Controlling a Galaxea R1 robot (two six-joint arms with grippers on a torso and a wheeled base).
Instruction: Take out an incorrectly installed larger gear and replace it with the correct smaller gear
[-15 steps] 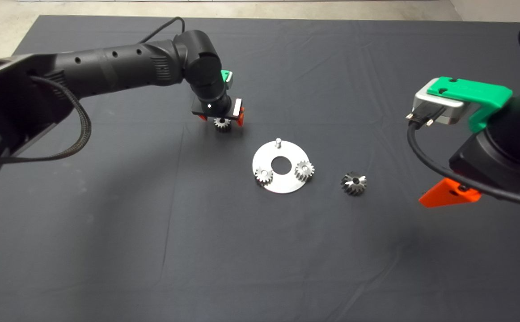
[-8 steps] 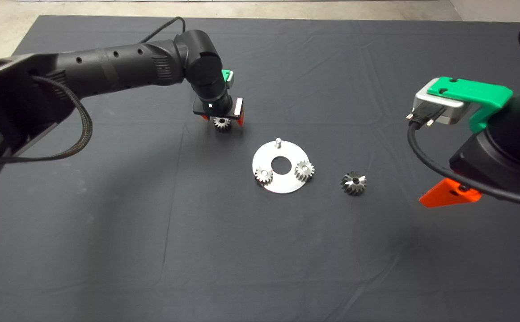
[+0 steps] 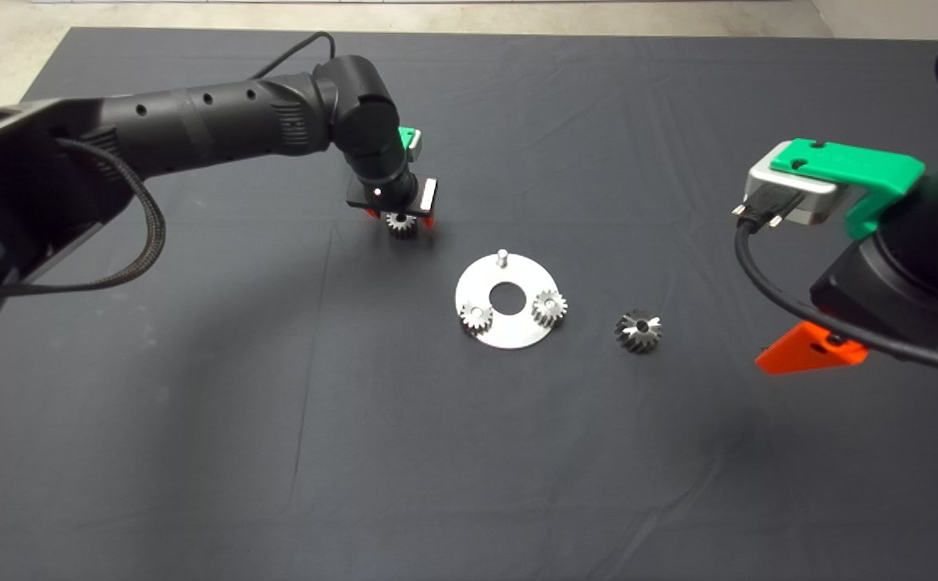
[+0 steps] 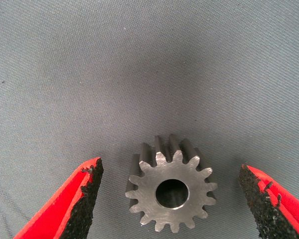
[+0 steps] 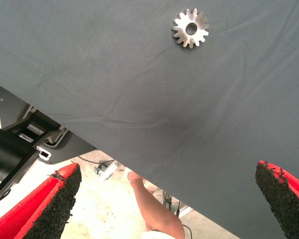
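A smaller gear (image 3: 402, 225) lies flat on the mat, behind and left of the round silver plate (image 3: 509, 332). My left gripper (image 3: 401, 219) hangs over it, open, with a finger on either side. In the left wrist view the gear (image 4: 172, 194) sits between the spread pads (image 4: 84, 199) without touching them. Two more smaller gears (image 3: 476, 315) (image 3: 549, 307) sit on the plate, and a bare pin (image 3: 502, 257) stands at its far edge. The larger gear (image 3: 639, 331) lies on the mat right of the plate. My right gripper (image 3: 791, 355) is open and empty, raised at the right.
The plate has a round centre hole (image 3: 507, 298). In the right wrist view a lone gear (image 5: 191, 28) lies on the mat; I cannot tell which one. Beyond the mat's edge (image 5: 114, 149) are a person's limb (image 5: 154, 204) and dark robot frame parts (image 5: 20, 144).
The left gripper has sunk very slightly around the smaller gear. The gears, the plate and the right arm have not moved.
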